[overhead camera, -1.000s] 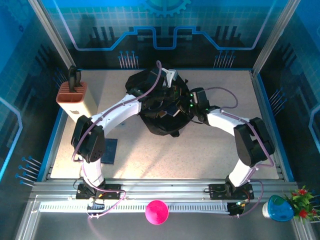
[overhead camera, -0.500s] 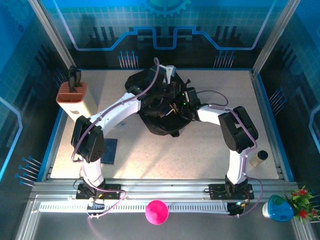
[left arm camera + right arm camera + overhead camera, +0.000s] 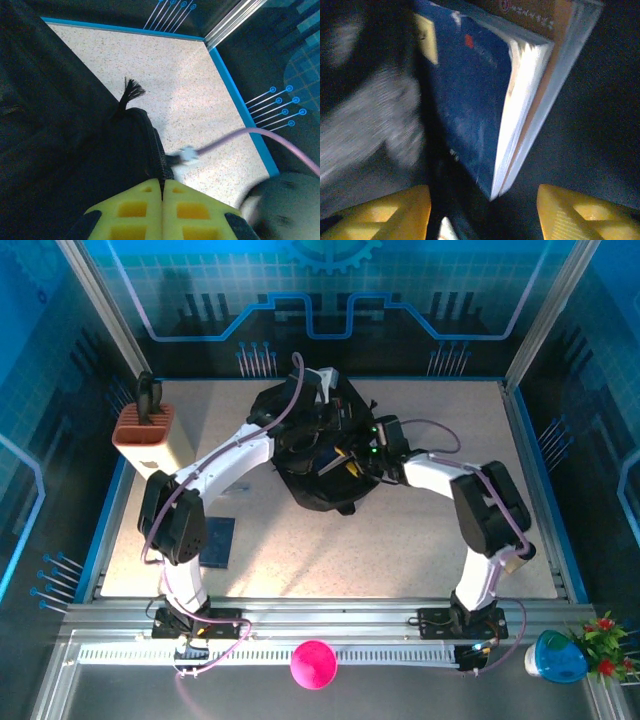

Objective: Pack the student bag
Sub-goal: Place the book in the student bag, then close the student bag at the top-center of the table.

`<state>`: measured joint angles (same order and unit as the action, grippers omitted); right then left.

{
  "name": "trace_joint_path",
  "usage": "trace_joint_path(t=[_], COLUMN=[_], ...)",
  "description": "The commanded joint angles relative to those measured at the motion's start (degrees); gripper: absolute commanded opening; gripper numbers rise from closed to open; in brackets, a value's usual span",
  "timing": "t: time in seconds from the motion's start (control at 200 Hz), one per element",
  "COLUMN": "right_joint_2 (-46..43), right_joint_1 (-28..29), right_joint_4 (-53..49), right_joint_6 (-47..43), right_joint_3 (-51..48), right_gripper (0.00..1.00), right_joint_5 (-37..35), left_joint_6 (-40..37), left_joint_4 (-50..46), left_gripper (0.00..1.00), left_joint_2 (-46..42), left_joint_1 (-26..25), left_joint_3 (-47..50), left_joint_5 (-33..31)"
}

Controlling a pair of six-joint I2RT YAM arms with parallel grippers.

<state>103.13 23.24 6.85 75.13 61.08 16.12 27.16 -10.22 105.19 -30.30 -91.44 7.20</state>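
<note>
1. Where the two arms meet over the far middle of the table (image 3: 400, 540), the bag (image 3: 318, 492) lies black and slumped, well apart from the box (image 3: 150, 435) at the far left edge.
2. The left gripper (image 3: 162, 207) has its yellow fingers pressed together. The bag's zip edge runs straight into the seam between them, so it pinches that edge.
3. In the left wrist view, a frayed strap end (image 3: 131, 91) sticks up from the bag's fabric. A purple cable (image 3: 260, 135) crosses above the bare table to the right of it.
4. The right gripper (image 3: 482, 212) sits among the bag's dark fabric with its fingers (image 3: 380, 210) standing wide apart.
5. Just ahead of those fingers a blue book (image 3: 465, 95) stands tilted, its white page edges turned to the right. A brown book (image 3: 535, 15) lies against it on that side. Both fingers are clear of the books.
6. In the top view, a flat dark blue thing (image 3: 218, 540) lies on the table's near left part, just beside the left arm's elbow.
7. A pink thing (image 3: 314, 662) rests on the near rail, between the two arm bases.
</note>
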Motion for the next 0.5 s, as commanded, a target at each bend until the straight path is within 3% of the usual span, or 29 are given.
trace_joint_path(t=[0.0,0.15,0.315,0.495], right_joint_2=[-9.5,-21.3,-31.1,-35.0], right_joint_1=[-2.1,-5.4,-9.0,-10.7], right_joint_4=[-5.5,-12.6,-18.3,-22.7], right_joint_6=[-7.9,-15.2,-23.5,-31.1], right_joint_3=[-3.0,-9.2,-12.9,-12.4], right_gripper=[0.65,0.75,0.88,0.97], right_joint_5=[0.7,-5.7,-13.9,-17.5], left_joint_6=[1.9,1.5,1.3,-1.1], left_joint_4=[3.7,3.1,0.7,-5.6], left_gripper=[0.0,0.05,0.49,0.77], left_joint_2=[-2.8,-1.9,-3.6,-9.7], left_joint_1=[0.9,0.9,0.9,1.6], left_joint_3=[1.2,3.3,8.5,15.5], left_joint_5=[3.4,6.2,4.8,-3.3])
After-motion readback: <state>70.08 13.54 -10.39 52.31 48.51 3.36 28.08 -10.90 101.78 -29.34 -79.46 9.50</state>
